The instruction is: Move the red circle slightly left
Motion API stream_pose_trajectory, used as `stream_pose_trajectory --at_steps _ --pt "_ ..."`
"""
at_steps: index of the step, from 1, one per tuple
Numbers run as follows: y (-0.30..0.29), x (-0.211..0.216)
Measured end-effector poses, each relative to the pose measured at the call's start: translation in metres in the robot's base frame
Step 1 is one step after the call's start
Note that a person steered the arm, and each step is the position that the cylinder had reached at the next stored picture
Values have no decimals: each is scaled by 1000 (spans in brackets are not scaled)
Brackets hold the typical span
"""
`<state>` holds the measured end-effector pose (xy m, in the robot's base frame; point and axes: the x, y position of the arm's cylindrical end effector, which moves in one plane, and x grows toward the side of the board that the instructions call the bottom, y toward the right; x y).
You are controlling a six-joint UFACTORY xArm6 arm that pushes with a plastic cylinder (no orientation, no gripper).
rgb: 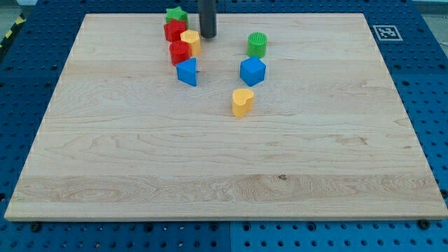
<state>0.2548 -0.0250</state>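
My tip (208, 36) stands at the far side of the counter (105, 161), just right of a tight cluster of blocks. There is no gripper on this arm, only the rod, so nothing is grasped and nothing can open or close.

There are two red blocks, and their shapes are hard to make out. The near red block (180, 52) looks the rounder, so I take it for the red circle; the far red block (174, 30) seems more angular. The red circle lies left of my tip and a little nearer, with the yellow block (190, 42) touching or almost touching its far-right side, between it and my tip. A push to the left has to start from the circle's right side. My tip is already on that side but too far back, so a straight push left from here would likely meet the yellow block first.

- Red: two.
- Yellow: two, the one in the cluster and a yellow heart (242, 102) apart, nearer and to the right.
- Blue: two, a blue block (187, 71) just near of the circle and a blue cube (253, 71) to the right.
- Green: two, a green star (176, 14) at the far end of the cluster and a green cylinder (257, 45) to the right.

That makes eight in all.
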Motion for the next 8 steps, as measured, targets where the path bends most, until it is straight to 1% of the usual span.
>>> stream_pose_trajectory --at_steps 1,2,4,5,8 --pt "6 13" --pt "6 44" --pt "6 56" --pt "4 70" --pt "2 73"
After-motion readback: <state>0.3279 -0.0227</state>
